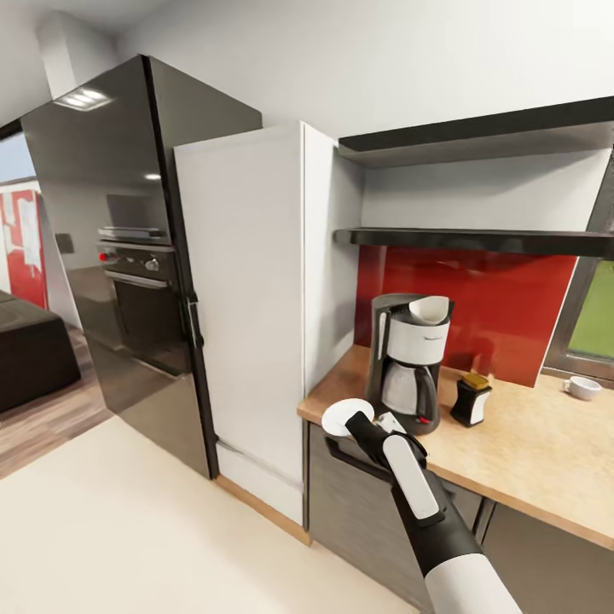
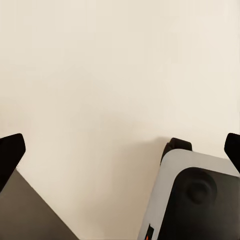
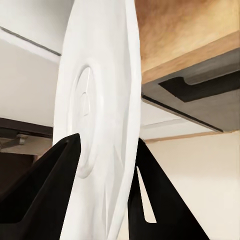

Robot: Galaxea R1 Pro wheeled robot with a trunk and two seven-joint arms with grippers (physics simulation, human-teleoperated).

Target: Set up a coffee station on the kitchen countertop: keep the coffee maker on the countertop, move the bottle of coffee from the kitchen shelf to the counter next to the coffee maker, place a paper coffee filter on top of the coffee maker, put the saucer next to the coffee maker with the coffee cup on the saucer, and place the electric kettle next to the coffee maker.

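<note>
The coffee maker (image 1: 409, 362) stands at the left end of the kitchen countertop (image 1: 529, 460), with the white paper coffee filter (image 1: 429, 309) in its top. To its right sits the bottle of coffee (image 1: 471, 399). The coffee cup (image 1: 582, 387) rests farther right, by the window. My right gripper (image 1: 358, 424) (image 3: 107, 140) is shut on the saucer (image 1: 345, 418) (image 3: 100, 75), which hangs edge-on over the counter's front left corner, just ahead of the coffee maker. My left gripper (image 2: 122, 145) is open and empty above the floor. The electric kettle is out of view.
A white tall cabinet (image 1: 247, 324) borders the counter's left end, with a glossy black oven unit beyond it. Two dark shelves (image 1: 477, 239) hang above a red backsplash (image 1: 495, 307). A dark cabinet handle (image 3: 200, 87) runs just under the counter edge. Cream floor (image 1: 128, 529) lies open to the left.
</note>
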